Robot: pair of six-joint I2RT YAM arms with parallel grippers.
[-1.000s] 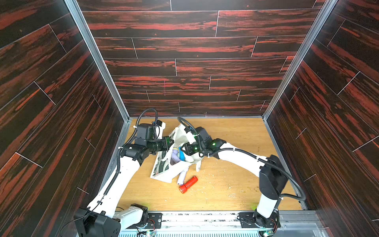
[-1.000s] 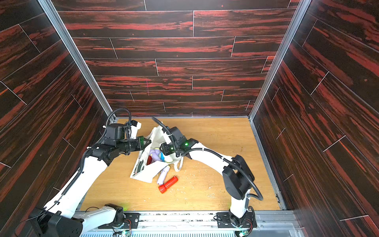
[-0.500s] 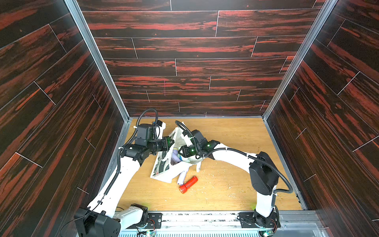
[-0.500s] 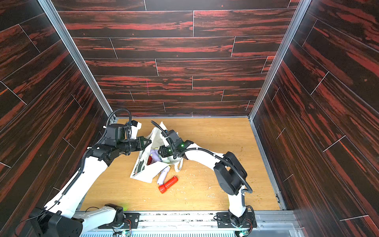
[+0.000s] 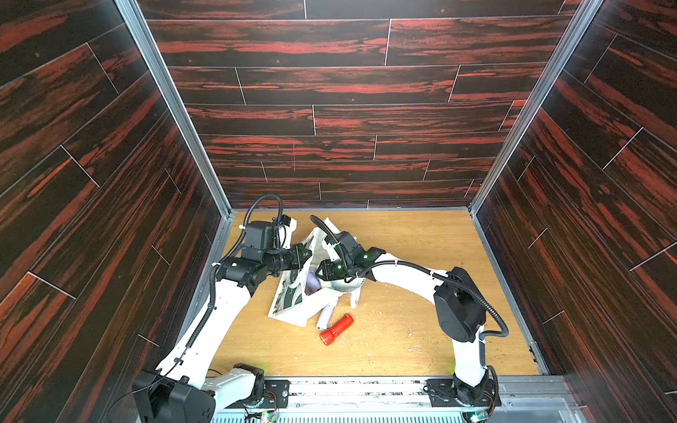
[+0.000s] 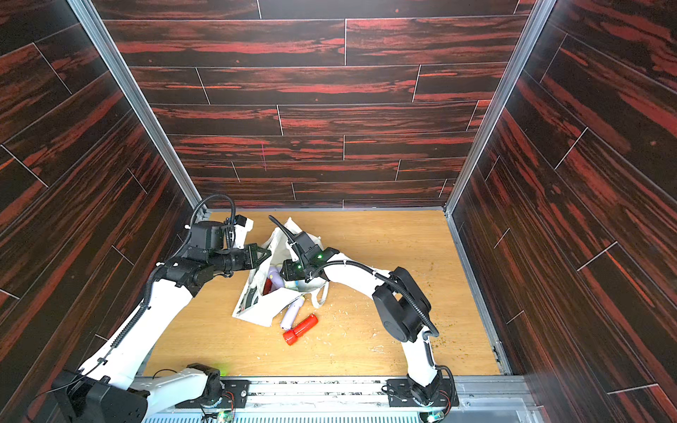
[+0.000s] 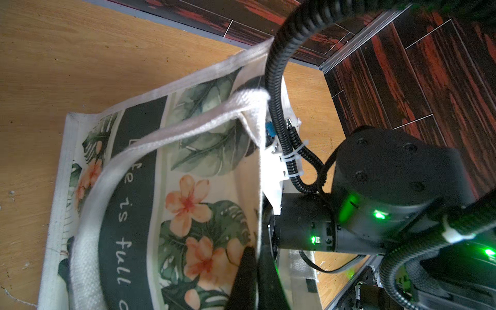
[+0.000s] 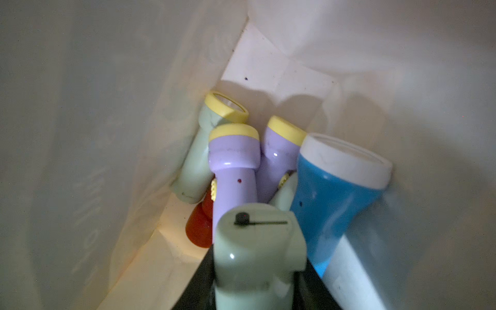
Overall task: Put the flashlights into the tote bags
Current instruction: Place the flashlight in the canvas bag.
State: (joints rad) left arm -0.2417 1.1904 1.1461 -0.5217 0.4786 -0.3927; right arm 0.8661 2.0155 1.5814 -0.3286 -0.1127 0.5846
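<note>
One tote bag point(image 5: 300, 311) toward the tabletop's point(image 5: 403, 329) left edge; seven flashlights counted inside, two outside.
Left gripper point(image 7: 255, 259) clamped on the bag rim; right gripper point(image 8: 255, 284) inside the bag, clamped on a pale flashlight point(image 8: 255, 241). Also in the bag: two lilac flashlights point(image 8: 233, 166), one blue flashlight point(image 8: 330, 204), two pale-green flashlights point(image 8: 198, 161), one red flashlight point(image 8: 198, 228) part hidden. On the tabletop, at the bag's front side: loose lilac flashlight point(image 5: 326, 315), loose red flashlight point(image 5: 337, 329). Print reads "is full".
</note>
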